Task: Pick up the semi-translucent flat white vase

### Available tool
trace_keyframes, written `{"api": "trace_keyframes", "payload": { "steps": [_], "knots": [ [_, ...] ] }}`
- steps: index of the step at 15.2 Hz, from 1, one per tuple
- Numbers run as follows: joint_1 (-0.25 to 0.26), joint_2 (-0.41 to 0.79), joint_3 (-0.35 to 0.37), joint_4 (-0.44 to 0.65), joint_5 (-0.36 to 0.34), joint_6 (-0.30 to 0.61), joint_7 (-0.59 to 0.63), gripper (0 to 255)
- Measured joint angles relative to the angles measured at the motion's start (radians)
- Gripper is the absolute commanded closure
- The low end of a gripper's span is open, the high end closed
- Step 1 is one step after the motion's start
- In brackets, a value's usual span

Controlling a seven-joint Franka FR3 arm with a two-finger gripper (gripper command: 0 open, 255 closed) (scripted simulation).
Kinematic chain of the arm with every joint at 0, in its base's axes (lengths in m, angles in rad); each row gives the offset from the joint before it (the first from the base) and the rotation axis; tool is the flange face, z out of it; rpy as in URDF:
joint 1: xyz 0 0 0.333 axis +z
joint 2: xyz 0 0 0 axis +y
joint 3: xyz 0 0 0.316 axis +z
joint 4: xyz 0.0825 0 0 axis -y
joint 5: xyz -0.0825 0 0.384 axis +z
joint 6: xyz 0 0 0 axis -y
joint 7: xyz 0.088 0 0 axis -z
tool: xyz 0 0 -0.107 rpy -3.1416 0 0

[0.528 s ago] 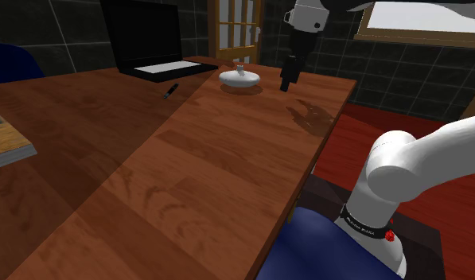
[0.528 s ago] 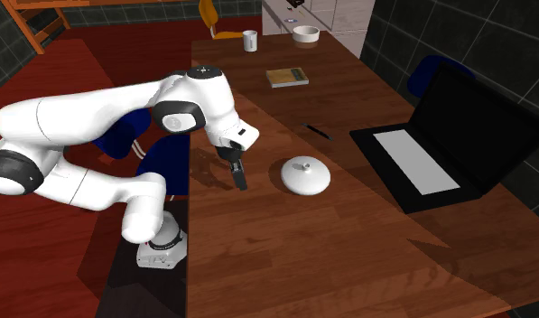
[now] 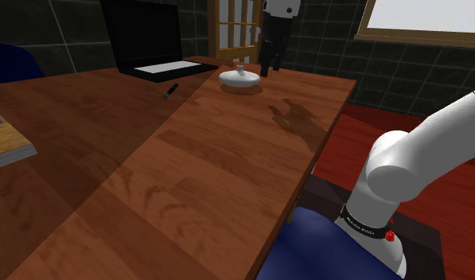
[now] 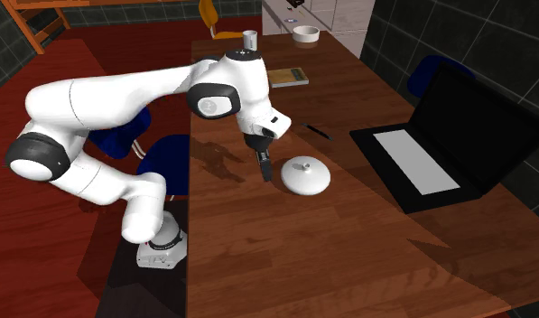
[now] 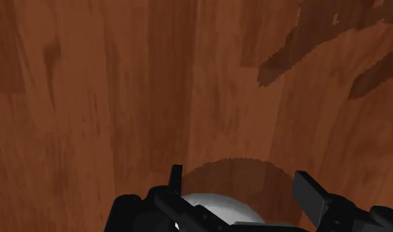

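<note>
Flat white vase (image 3: 239, 78) with a small knob on top, resting upright on the wooden counter (image 3: 188, 175), between the open black laptop (image 3: 144, 40) and the long edge on the stand's side. Pincer (image 4: 265, 174) released, black fingers (image 5: 312, 194) standing apart, pointing down at the counter just beside the vase, on the side facing that long edge. A narrow strip of bare wood between fingertips and vase in the second exterior view. In the wrist view, the vase's pale dome low between the finger bases, ringed by a round shadow on the wood. Black pen (image 4: 316, 132) lying near the vase, off toward the laptop's corner. Well apart from both, a book (image 4: 286, 77) further along the counter, and beyond it a white mug (image 4: 250, 40) close to the end edge. White arm (image 4: 123, 99) arched in over the stand-side edge, with its shadow cast on the wood beneath.
</note>
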Motion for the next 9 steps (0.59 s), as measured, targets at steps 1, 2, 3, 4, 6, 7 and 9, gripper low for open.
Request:
{"api": "trace_keyframes", "payload": {
  "steps": [1,2,3,4,6,7,9],
  "knots": [
    [-0.001,0.042,0.002,0.052,0.001,-0.015,0.005,0],
    [-0.001,0.083,0.005,0.097,0.002,-0.025,0.012,0],
    [-0.002,0.129,0.005,0.143,0.002,-0.029,0.016,0],
    [-0.003,0.181,0.004,0.207,0.002,-0.047,0.017,0],
    [-0.006,0.271,0.003,0.319,0.002,-0.079,0.022,0],
    [-0.006,0.322,0.004,0.389,0.003,-0.102,0.027,0],
    [-0.006,0.407,0.007,0.503,0.003,-0.143,0.037,0]
  ]
}}
